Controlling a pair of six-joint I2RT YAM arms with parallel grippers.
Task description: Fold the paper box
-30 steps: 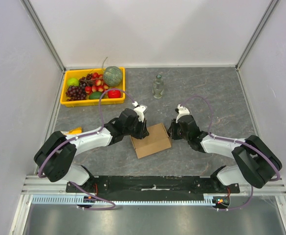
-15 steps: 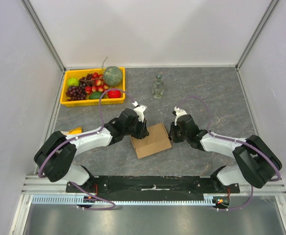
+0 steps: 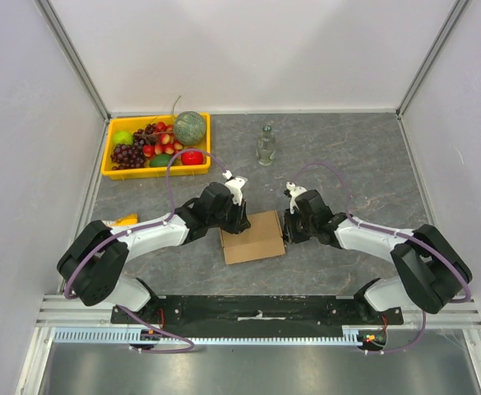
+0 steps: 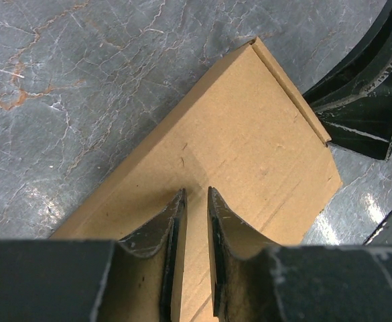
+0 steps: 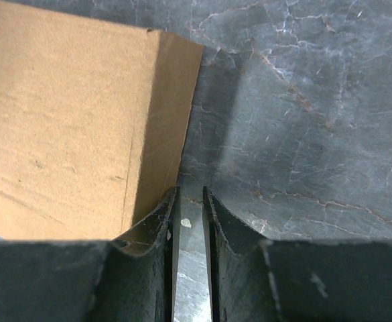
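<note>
Seen from above, the paper box [image 3: 254, 237] lies flat between the grippers, long axis roughly 8 to 2 o'clock, the left gripper [image 4: 196, 191], jaws narrowed to a slit and empty, over its 10 o'clock corner, the right gripper [image 5: 190, 189], equally narrow and empty, just off its 3 o'clock wall.

Arms [image 3: 150, 234] black and white — purple cables [image 3: 169, 177], scuffed dark fingers [image 4: 161, 231].

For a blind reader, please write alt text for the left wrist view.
A flat brown cardboard box lies on a grey marbled table, the left gripper, fingers slightly apart, over its top. The right gripper is at its far edge.
</note>
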